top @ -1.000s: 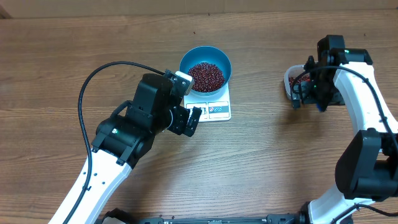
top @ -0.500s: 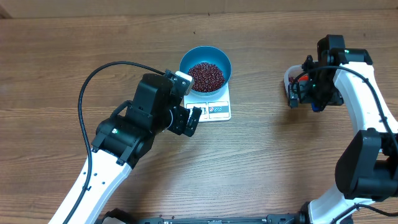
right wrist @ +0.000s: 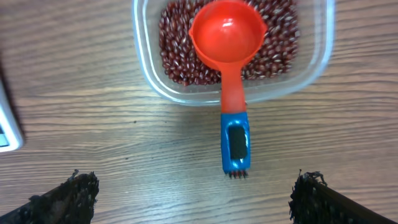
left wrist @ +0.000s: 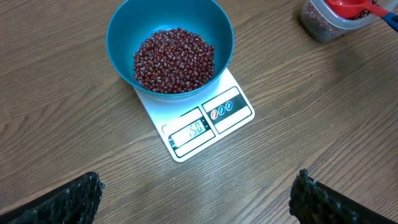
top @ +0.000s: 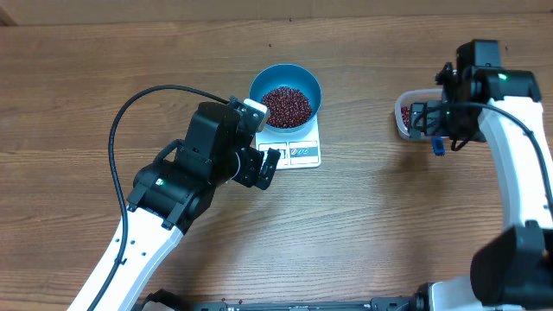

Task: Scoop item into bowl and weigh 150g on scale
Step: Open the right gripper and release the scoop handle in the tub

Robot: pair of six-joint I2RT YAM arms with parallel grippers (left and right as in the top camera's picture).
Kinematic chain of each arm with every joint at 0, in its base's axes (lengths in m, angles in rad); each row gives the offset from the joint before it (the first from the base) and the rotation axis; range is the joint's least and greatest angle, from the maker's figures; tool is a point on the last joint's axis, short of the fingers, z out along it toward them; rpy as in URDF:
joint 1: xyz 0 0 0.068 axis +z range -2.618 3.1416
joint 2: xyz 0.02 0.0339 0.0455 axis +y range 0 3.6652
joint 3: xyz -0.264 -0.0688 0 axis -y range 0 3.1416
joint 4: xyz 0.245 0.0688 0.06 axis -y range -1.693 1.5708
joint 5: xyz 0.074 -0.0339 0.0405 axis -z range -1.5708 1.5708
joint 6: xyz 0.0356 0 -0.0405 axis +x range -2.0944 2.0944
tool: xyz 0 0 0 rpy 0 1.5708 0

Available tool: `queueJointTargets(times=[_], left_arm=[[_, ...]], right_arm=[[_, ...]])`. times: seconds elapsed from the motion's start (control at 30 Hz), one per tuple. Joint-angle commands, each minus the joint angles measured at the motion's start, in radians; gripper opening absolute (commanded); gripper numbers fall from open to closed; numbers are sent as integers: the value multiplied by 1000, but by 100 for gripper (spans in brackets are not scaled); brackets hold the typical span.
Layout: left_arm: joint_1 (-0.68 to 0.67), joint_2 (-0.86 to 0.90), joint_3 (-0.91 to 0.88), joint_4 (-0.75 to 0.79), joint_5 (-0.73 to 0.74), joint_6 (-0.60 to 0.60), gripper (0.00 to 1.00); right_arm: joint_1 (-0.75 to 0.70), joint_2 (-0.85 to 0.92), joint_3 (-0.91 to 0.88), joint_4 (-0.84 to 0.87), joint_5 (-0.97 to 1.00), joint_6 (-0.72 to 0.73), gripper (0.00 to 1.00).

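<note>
Upper centre of the overhead frame, I see the blue bowl (top: 285,79) sitting on the white scale (top: 302,154). It covers the scale's far part, and only the front strip with the display (left wrist: 189,129) and buttons shows. The digits are lit, but I can't read them for sure. A heap of dark red beans (left wrist: 174,59) fills the bottom of the bowl.

Left jaws: spread wide at the bottom corners of the left wrist view, with only bare wooden surface (top: 389,225) between them. They hold nothing. In the overhead frame they sit just lower left of the scale, but they are well above the table and don't touch it.

At the right edge of the overhead frame is a clear plastic tub (right wrist: 144,74) with more beans (right wrist: 174,53) in it. A red scoop (right wrist: 227,37) lies with its cup on those beans. Its blue handle (right wrist: 236,143) sticks out over the tub's rim, towards the bottom of the right wrist view.

Right jaws: also wide, at the bottom corners of the right wrist view. They are empty, and the handle's tip is above and between them, untouched.
</note>
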Motion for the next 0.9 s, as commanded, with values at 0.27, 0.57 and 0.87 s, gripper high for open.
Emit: queueJointTargets(times=[0.27,0.57,0.87], left_arm=[[5,5,-10,3,8,22,100],[5,5,-10,3,8,22,100],[5,5,-10,3,8,22,99]], right_arm=[[-7,-132,32,-23,86,79,100],[-7,-131,30,-25,78,79,100],[-7,-131,30,-23,66,79,100]])
